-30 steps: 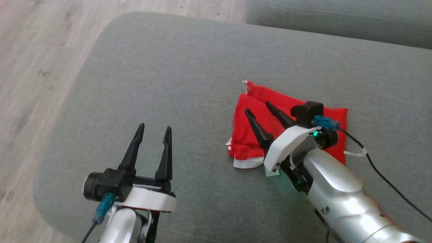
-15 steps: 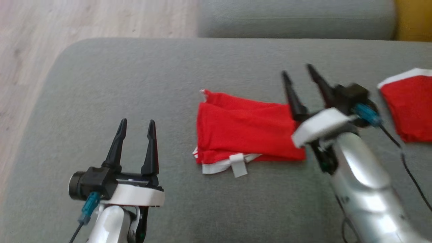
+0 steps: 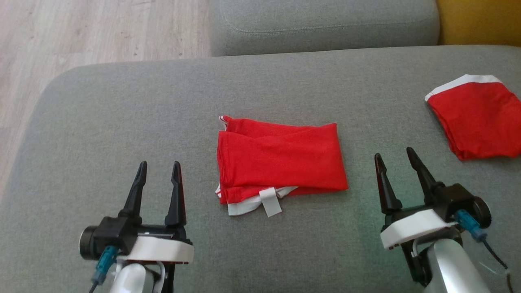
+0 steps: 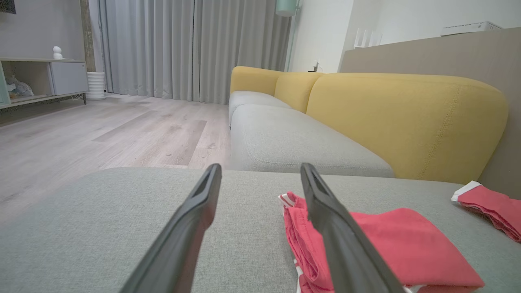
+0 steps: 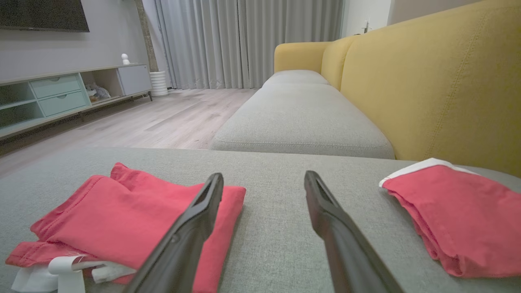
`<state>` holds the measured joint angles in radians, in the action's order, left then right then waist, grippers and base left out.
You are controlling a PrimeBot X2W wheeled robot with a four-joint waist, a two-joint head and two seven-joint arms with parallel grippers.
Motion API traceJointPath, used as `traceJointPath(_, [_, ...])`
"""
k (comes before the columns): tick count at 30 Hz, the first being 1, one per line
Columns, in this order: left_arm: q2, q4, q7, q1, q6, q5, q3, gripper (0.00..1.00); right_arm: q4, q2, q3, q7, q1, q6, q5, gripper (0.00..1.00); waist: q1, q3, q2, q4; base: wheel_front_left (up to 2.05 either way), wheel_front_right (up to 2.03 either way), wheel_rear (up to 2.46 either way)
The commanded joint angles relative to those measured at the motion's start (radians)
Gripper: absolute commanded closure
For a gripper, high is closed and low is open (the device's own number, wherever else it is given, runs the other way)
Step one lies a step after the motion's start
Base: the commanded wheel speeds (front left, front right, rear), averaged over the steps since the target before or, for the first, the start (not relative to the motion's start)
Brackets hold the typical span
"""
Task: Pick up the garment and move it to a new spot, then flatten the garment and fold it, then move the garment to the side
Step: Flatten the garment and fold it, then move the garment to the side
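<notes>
A folded red garment [image 3: 281,160] with white trim and a white label lies flat in the middle of the grey sofa seat [image 3: 122,122]. It also appears in the left wrist view as the red garment [image 4: 390,244] and in the right wrist view as the red garment [image 5: 118,219]. My left gripper [image 3: 158,169] hovers open at the lower left, apart from the cloth. My right gripper [image 3: 394,156] stands open at the lower right, just right of the garment, holding nothing.
A second folded red garment [image 3: 476,116] with a white band lies at the seat's right end. The yellow backrest [image 5: 431,77] rises behind it. Another grey seat cushion [image 3: 321,22] lies beyond, and wooden floor [image 3: 61,32] drops off past the left edge.
My right gripper has drawn back off the garment and over to the lower right, leaving the cloth lying on the seat. The head camera has turned right, bringing the second garment into view.
</notes>
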<state>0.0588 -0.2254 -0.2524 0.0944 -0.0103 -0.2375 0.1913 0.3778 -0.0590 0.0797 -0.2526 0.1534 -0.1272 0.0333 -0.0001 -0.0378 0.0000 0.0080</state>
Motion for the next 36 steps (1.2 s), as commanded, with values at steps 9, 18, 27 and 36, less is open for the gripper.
traceJointPath(9, [-0.003, 0.015, -0.009, 0.042, -0.020, 0.019, -0.038, 0.00, -0.072, 0.009, 0.019, 0.005, 0.025, -0.003, 0.026, 0.00, 0.0001, -0.025, 0.0000, 0.008, 0.00, 0.00, 0.00])
traceJointPath(18, [-0.007, 0.006, -0.009, 0.069, -0.034, 0.024, -0.020, 0.00, -0.035, 0.009, -0.043, 0.094, 0.096, -0.003, -0.003, 0.00, 0.0001, -0.084, 0.0000, 0.062, 0.00, 0.00, 0.00])
traceJointPath(27, [-0.008, -0.006, -0.009, 0.096, -0.038, 0.021, -0.001, 0.00, 0.146, 0.009, -0.022, 0.209, 0.186, -0.003, 0.048, 0.00, 0.0001, -0.132, 0.0000, 0.127, 0.00, 0.00, 0.00])
traceJointPath(36, [-0.008, -0.003, -0.009, 0.109, -0.031, 0.008, 0.016, 0.00, 0.300, 0.009, 0.024, 0.289, 0.237, -0.003, 0.064, 0.00, 0.0001, -0.154, 0.0000, 0.158, 0.00, 0.00, 0.00])
